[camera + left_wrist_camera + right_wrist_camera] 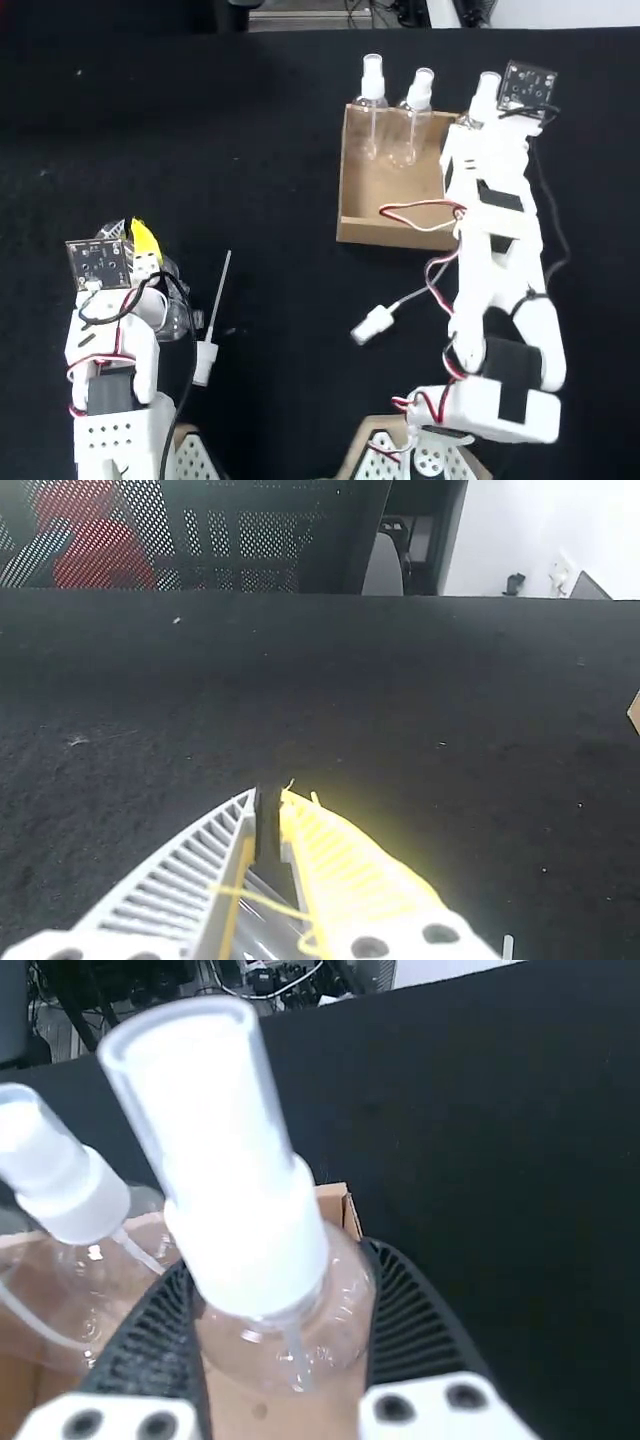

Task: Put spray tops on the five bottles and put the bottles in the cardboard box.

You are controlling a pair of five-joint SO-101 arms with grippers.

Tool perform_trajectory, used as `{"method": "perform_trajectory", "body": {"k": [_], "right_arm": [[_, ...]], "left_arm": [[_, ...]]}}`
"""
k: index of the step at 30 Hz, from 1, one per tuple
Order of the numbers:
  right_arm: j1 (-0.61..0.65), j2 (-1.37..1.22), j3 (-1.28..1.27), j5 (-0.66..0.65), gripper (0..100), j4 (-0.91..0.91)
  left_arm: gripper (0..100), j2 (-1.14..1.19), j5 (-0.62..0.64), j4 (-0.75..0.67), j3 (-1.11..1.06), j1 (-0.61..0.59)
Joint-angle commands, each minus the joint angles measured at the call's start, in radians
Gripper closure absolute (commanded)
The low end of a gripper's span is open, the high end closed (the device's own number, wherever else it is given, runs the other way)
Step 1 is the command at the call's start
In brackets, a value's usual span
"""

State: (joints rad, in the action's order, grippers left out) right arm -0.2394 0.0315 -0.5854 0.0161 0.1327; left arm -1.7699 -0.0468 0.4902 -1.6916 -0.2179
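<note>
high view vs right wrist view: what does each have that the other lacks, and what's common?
High view adds: one loose spray top beside the left arm, and another spray top near the cardboard box, both on the table. Right wrist view adds: the dip tube inside the held bottle, between the black fingers. Shared: right claw shut on that capped bottle at the box, with a boxed bottle inside.

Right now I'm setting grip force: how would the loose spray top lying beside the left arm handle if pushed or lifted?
The spray top looks small and plastic, so probably light. Its thin dip tube likely flexes, so pushing there may just pivot it. Lying sideways and rounded, it could roll.
</note>
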Motion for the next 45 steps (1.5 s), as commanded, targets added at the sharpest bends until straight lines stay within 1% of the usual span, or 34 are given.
{"method": "perform_trajectory", "body": {"k": [1,10,27,37,40,45], "right_arm": [[-0.002,-0.018,0.022,0.008,98.7,-0.072],[-0.003,-0.171,0.127,0.008,98.7,-0.091],[-0.003,-0.346,0.325,0.008,98.7,-0.094],[-0.002,-0.377,0.364,0.008,98.6,-0.098],[-0.002,-0.378,0.355,0.008,98.6,-0.135],[-0.002,-0.378,0.355,0.008,98.4,-0.143]], "left_arm": [[96,-0.005,-0.002,0.003,-0.010,0.005],[96,-0.005,-0.002,0.003,-0.010,0.002],[96,-0.005,-0.002,0.005,-0.010,0.002],[96,-0.005,-0.002,0.005,-0.010,0.002],[96,-0.005,-0.002,0.003,-0.010,0.002],[96,-0.005,-0.002,0.003,-0.010,0.002]]}}
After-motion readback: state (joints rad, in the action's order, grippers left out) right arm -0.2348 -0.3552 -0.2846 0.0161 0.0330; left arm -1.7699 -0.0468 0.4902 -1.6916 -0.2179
